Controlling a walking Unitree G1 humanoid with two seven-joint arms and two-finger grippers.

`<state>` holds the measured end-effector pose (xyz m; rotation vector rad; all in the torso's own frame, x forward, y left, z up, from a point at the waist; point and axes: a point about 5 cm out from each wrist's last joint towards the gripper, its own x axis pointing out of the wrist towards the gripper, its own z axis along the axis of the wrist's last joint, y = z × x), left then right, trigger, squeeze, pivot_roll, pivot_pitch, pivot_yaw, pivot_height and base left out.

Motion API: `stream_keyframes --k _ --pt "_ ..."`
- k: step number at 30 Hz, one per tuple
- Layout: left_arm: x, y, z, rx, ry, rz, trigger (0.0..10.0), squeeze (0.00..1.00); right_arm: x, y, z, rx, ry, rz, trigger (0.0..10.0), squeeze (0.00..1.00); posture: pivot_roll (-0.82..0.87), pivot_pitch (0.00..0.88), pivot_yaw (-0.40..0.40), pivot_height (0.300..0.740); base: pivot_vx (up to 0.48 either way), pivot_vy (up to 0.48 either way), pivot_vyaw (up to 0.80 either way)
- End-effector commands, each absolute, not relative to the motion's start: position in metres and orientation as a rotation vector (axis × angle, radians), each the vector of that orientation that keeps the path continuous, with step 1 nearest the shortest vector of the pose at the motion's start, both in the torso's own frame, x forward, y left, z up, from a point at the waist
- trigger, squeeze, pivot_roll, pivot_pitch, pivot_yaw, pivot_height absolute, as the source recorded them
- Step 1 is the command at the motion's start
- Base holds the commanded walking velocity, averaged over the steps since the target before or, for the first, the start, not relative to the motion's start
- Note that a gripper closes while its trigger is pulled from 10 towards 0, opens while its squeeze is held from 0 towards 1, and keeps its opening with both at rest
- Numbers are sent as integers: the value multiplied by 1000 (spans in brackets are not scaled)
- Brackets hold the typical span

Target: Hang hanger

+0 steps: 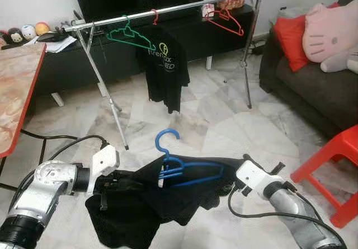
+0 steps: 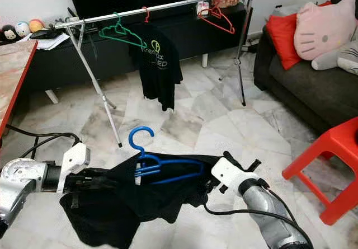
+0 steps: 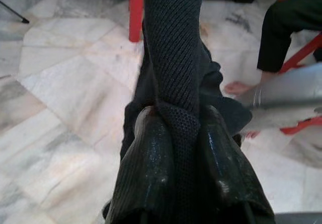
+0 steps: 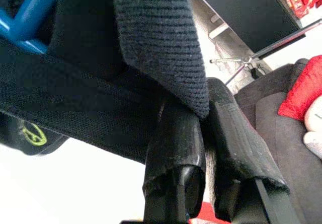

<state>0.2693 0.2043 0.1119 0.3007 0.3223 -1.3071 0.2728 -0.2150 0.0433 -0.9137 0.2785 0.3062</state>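
A blue hanger [image 1: 179,168] lies across a black shirt [image 1: 151,196] stretched between both grippers, its bar running left to right, hook up towards the rail [image 1: 168,9]. The left gripper [image 3: 183,128] pinches the fabric; the right gripper [image 4: 204,128] seemingly does too.

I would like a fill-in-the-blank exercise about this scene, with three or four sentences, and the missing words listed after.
1. The hanger lying on the held black shirt is ____ in colour.
2. On the metal rack, a black T-shirt hangs between a green hanger and a ____ hanger.
3. The left claw is shut on the black ____.
4. The sofa holds a red cushion and a ____ plush toy.

Missing words: blue; red; shirt; pink
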Motion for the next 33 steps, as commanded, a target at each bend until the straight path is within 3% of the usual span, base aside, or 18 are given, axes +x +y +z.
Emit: stream_keyframes --k 1,6,16,19,26,33 --pt "270 219 122 287 297 -1266 10000 0 270 -240 42 -903 350 227 0 0 -181 0 47 740 0 0 0" --pt "263 219 118 293 341 -1321 10000 0 268 -252 42 -751 356 189 0 0 -181 0 44 740 0 0 0" --pt "251 225 121 304 374 -1406 10000 0 255 -280 39 -713 378 240 0 0 -176 0 44 740 0 0 0" --pt "249 218 119 283 366 -1442 10000 0 253 -294 37 -577 406 167 0 0 -176 0 43 740 0 0 0" --pt "242 203 118 276 371 -1535 10000 0 249 -303 30 -451 423 103 0 0 -175 0 46 740 0 0 0" --pt "235 192 111 327 418 -1621 10000 0 246 -300 22 -453 451 115 0 0 -176 0 54 740 0 0 0"
